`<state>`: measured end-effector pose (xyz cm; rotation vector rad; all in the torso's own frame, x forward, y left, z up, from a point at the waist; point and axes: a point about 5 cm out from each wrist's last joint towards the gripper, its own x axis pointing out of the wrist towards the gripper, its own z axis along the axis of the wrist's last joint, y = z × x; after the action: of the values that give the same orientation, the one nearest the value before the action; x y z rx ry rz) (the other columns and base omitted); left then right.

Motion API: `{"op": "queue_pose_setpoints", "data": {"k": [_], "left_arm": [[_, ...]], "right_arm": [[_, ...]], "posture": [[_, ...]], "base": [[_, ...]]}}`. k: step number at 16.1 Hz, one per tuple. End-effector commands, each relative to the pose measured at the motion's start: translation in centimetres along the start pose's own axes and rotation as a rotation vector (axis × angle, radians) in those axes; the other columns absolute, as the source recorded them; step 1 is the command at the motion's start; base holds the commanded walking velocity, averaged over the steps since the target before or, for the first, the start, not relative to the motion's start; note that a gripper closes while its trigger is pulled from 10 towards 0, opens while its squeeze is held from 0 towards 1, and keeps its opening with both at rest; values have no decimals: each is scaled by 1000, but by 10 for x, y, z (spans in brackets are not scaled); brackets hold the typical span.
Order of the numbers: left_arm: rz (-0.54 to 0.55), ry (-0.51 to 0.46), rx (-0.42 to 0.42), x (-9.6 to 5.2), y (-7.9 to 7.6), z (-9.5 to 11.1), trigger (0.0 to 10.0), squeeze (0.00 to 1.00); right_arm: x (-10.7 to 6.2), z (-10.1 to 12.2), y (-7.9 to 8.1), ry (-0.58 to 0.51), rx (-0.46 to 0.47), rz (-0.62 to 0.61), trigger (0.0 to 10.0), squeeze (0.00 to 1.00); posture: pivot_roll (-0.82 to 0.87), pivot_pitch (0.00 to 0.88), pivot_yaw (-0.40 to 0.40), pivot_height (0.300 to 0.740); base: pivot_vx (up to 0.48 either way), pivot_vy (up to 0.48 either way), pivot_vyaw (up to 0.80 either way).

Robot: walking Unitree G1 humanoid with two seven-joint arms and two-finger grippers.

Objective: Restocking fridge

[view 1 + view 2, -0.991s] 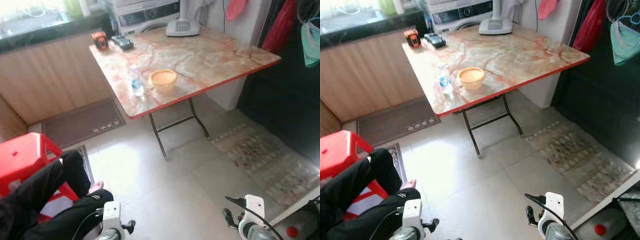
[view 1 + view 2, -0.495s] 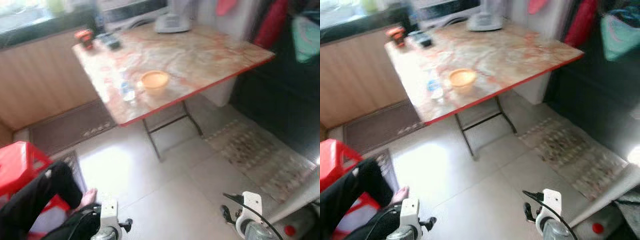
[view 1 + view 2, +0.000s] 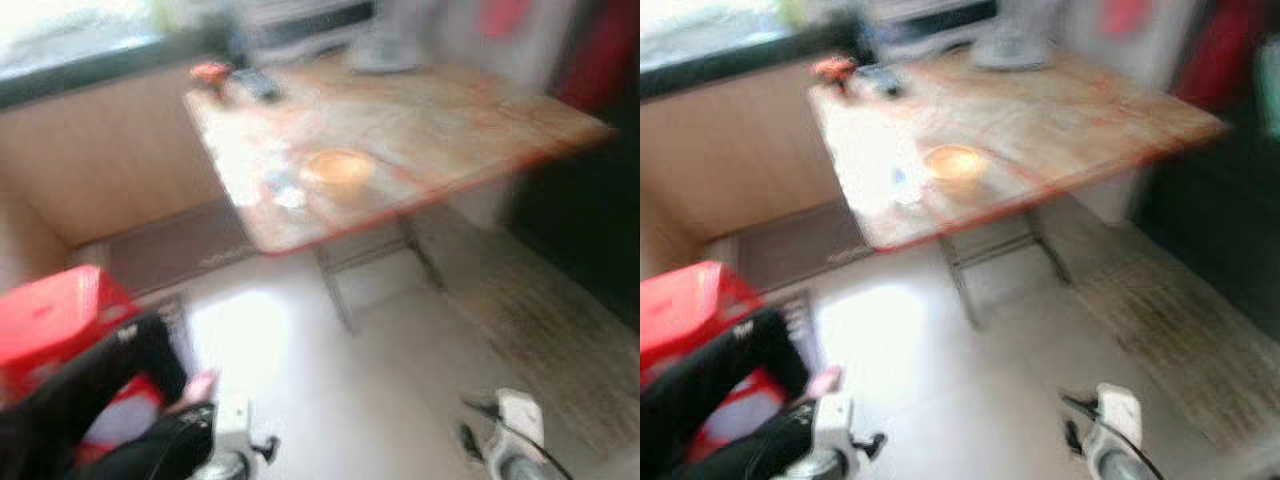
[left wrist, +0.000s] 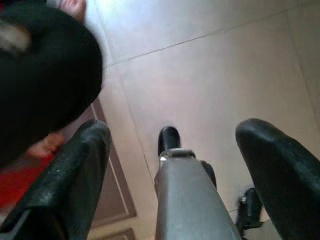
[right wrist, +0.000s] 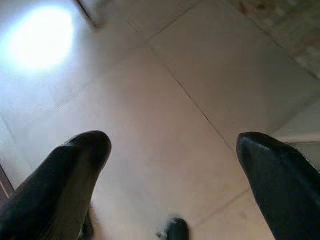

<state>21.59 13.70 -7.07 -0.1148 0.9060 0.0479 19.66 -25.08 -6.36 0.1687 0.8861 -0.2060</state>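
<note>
- Both grippers — left gripper [image 4: 170,145], right gripper [image 5: 172,145] — are hanging over the floor [image 5: 165,100], fingers spread wide, holding nothing.
- Bowl [image 3: 338,167] and bottle [image 3: 281,186] are sitting on the table [image 3: 440,120].

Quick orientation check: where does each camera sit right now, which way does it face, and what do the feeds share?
Left eye: on the head, facing forward and down at the folding table with an orange bowl; both arms low in frame, blurred.
Right eye: beside it, same scene, plus the red stool.
Left wrist: looks along the open left gripper at floor tiles and a person's dark trouser leg.
Right wrist: looks along the open right gripper at the same tiles.
</note>
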Motion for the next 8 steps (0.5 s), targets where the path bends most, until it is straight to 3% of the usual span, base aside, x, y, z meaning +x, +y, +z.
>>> {"op": "queue_pose_setpoints", "data": {"k": [1,2,4,8], "left_arm": [[37,27,6,-1,13,-8,10000,0],[38,28,6,-1,13,-8,10000,0],[38,31,17,-1,14,-7,10000,0],[39,26,28,-1,16,-5,10000,0]], "right_arm": [[3,5,14,-7,-28,41,10000,0],[3,6,15,-2,-60,53,10000,0],[4,11,17,12,-284,95,10000,0],[4,13,20,-22,-229,90,10000,0]], "posture": [[16,43,81,740],[17,44,80,740],[6,53,88,740],[-2,52,96,740]], "base": [[262,0,0],[262,0,0],[264,0,0],[262,0,0]]}}
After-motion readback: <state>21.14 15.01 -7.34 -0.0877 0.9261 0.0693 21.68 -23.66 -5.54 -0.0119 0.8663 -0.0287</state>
